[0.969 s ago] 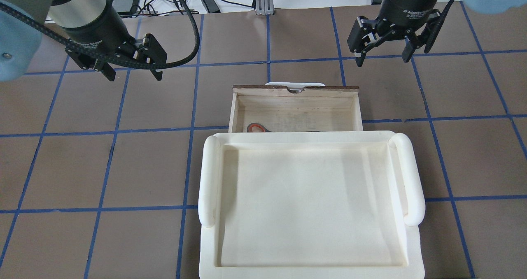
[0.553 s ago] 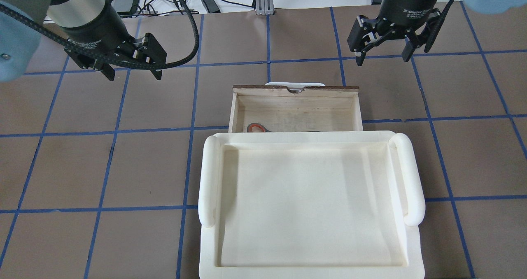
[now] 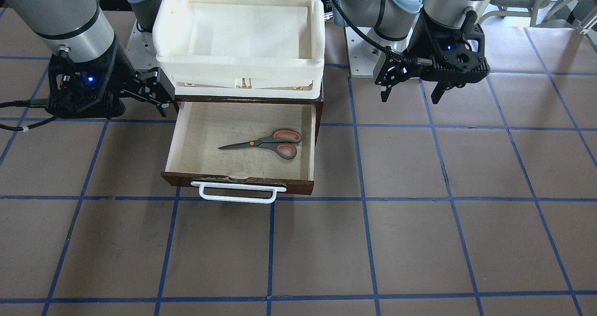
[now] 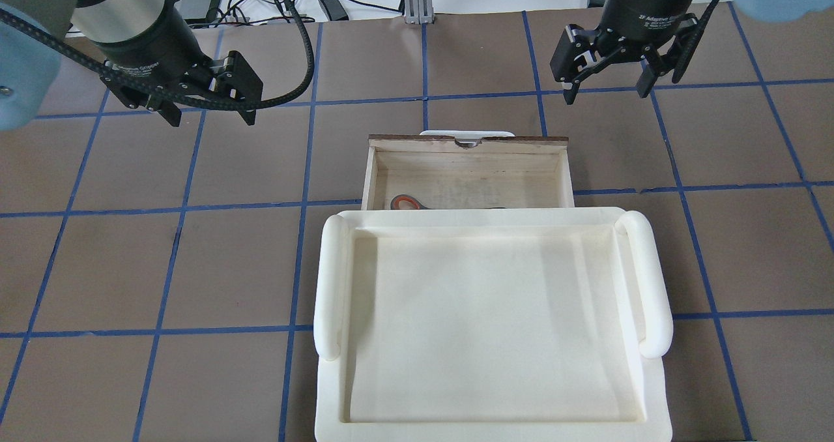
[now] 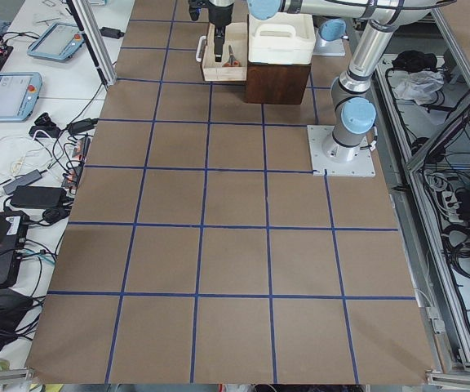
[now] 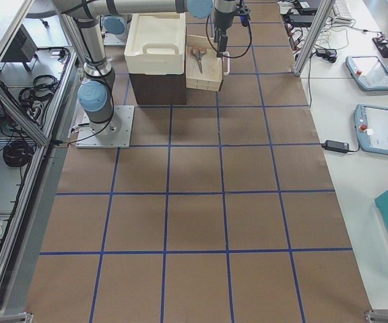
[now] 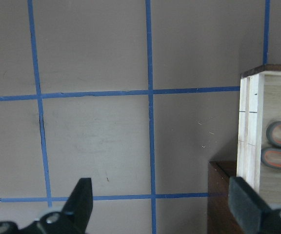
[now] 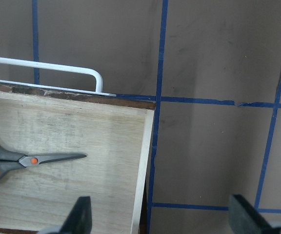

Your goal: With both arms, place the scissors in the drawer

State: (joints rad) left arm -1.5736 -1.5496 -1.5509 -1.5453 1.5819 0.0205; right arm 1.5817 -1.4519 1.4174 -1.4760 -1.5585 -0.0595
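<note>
The scissors (image 3: pixel 266 143) lie flat inside the open drawer (image 3: pixel 186 134), blades pointing to the robot's right. They also show in the right wrist view (image 8: pixel 28 160), and their handles show in the left wrist view (image 7: pixel 279 146). In the overhead view only one handle loop (image 4: pixel 407 202) shows. The white bar handle (image 3: pixel 235 192) is on the drawer's far front. My left gripper (image 4: pixel 212 113) is open and empty above the table, left of the drawer. My right gripper (image 4: pixel 606 95) is open and empty, beyond the drawer's right corner. Neither touches anything.
A cream-white plastic tray (image 4: pixel 332 279) sits on top of the dark wood box (image 7: pixel 223 195) and hides the back of the drawer from overhead. Brown table with a blue tape grid (image 3: pixel 364 199) lies all around.
Nothing has visibly changed apart from a very slight drift of the left gripper. Both grippers stay open, and the scissors lie still in the drawer.
</note>
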